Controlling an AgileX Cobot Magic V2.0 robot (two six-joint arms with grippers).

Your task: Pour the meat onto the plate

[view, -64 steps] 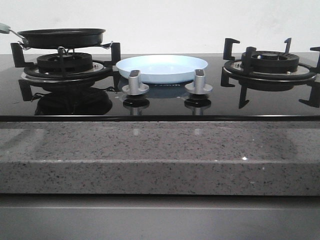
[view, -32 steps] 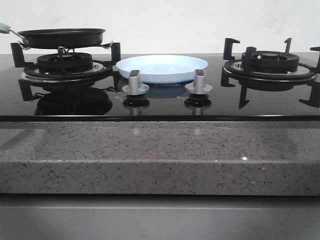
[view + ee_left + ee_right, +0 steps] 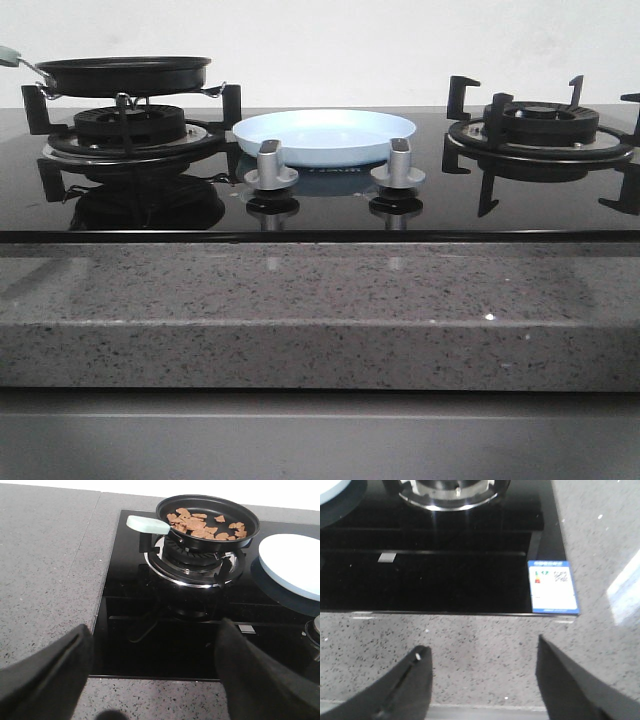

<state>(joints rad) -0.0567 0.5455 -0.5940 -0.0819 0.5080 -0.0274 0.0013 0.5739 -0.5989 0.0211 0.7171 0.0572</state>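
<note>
A speckled grey stone bench carries a black glass hob. Left, the black frying pan holds the meat; the pale-blue round plate waits beside it, ready for pouring. Both claws hang spread, empty.

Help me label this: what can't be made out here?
- Meat: hidden in front view by the pan wall.
- Plate: cut off by the left wrist view's edge.
- Sticker print: too small and blurred, right wrist view.
- Arms: absent from front view.
</note>
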